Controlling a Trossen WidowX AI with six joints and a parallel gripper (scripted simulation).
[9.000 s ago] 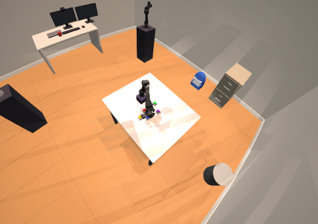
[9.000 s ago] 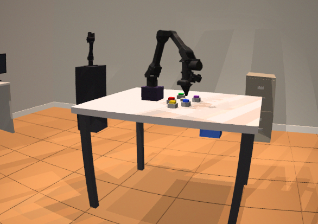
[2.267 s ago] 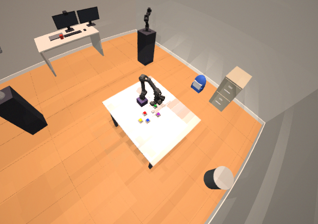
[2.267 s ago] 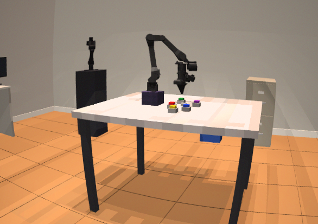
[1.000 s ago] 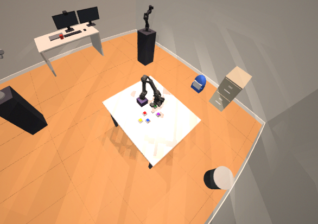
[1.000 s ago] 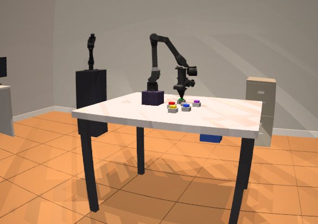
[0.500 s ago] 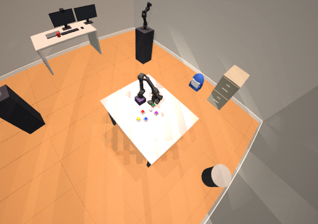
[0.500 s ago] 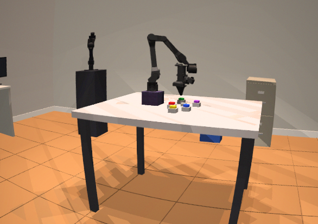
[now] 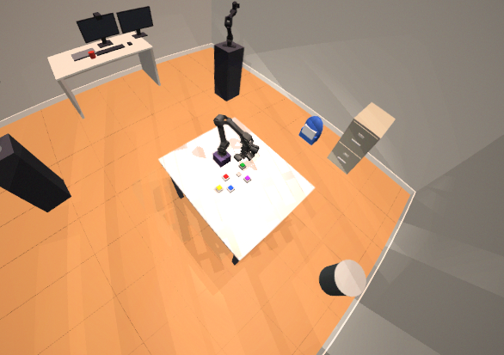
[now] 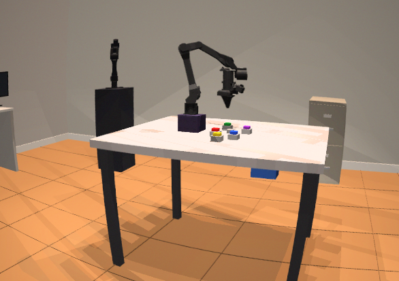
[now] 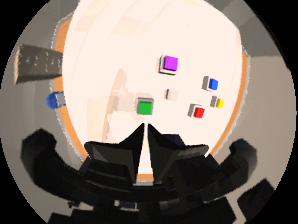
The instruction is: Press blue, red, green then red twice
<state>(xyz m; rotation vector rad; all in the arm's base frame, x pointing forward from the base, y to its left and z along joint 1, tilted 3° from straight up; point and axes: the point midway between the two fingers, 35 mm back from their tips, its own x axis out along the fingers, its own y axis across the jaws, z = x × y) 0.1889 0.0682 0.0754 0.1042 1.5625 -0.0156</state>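
My gripper (image 10: 227, 107) (image 11: 145, 125) is shut with nothing between its fingertips. It points down and hangs above the table, clear of all buttons. The green button (image 9: 242, 165) (image 10: 227, 124) (image 11: 145, 107) is the nearest, beneath and just ahead of the fingertips in the wrist view. The red button (image 9: 225, 177) (image 10: 215, 129) (image 11: 199, 112) stands to the right of the green one in the wrist view. The blue button (image 9: 230, 188) (image 10: 233, 132) (image 11: 213, 84) stands farther off. All three caps stand raised on their grey bases.
A purple button (image 9: 247, 178) (image 10: 246, 127) (image 11: 170, 63) and a yellow button (image 9: 219, 188) (image 10: 216, 134) (image 11: 220, 103) stand on the white table (image 9: 258, 217) (image 10: 163, 145). A small pale block (image 9: 239, 174) (image 11: 172, 94) lies among the buttons.
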